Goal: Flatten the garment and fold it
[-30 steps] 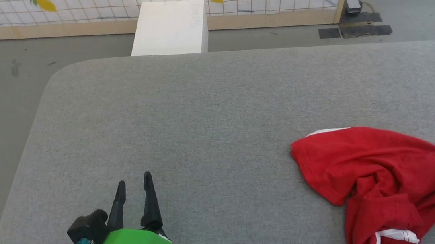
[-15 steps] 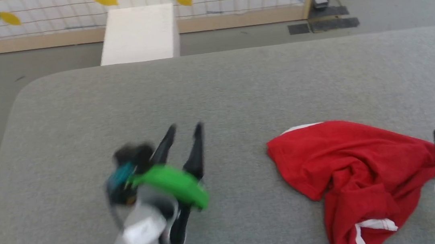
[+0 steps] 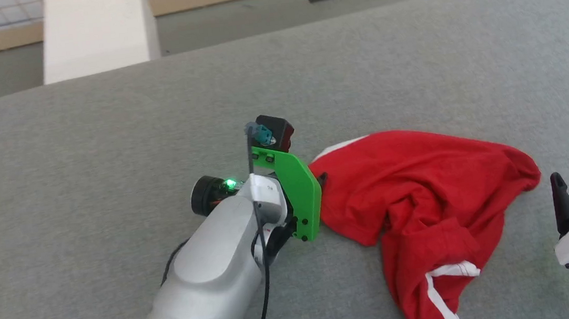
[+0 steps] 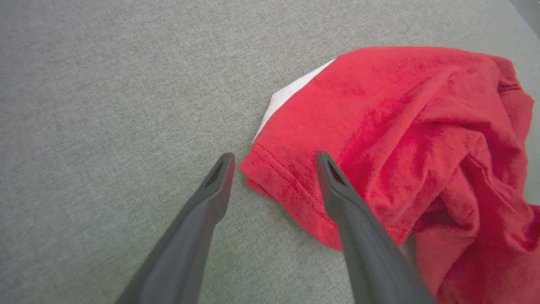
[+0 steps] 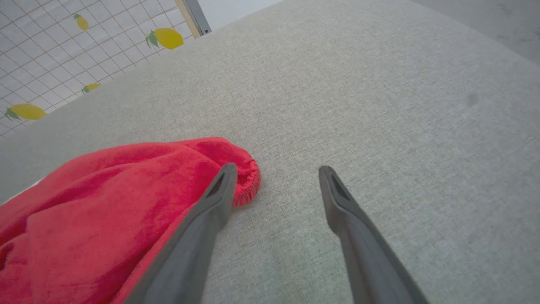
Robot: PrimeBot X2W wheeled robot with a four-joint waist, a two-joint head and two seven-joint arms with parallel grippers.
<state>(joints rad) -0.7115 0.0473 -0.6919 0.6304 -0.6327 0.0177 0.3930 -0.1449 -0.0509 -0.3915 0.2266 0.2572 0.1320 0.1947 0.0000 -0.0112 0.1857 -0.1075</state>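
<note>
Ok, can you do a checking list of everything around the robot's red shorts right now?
Surface: grey fabric-covered top.
Job's things: red garment, crumpled, white trim showing, not flattened or folded.
Clutter: nothing seen.
Claws: left claw open, straddling the garment's stitched hem; right claw open, beside the garment's gathered corner; neither is gripping.
Cables: black cable running along the left arm.
Surroundings: white box, lemon-print grid panel, grey floor.
</note>
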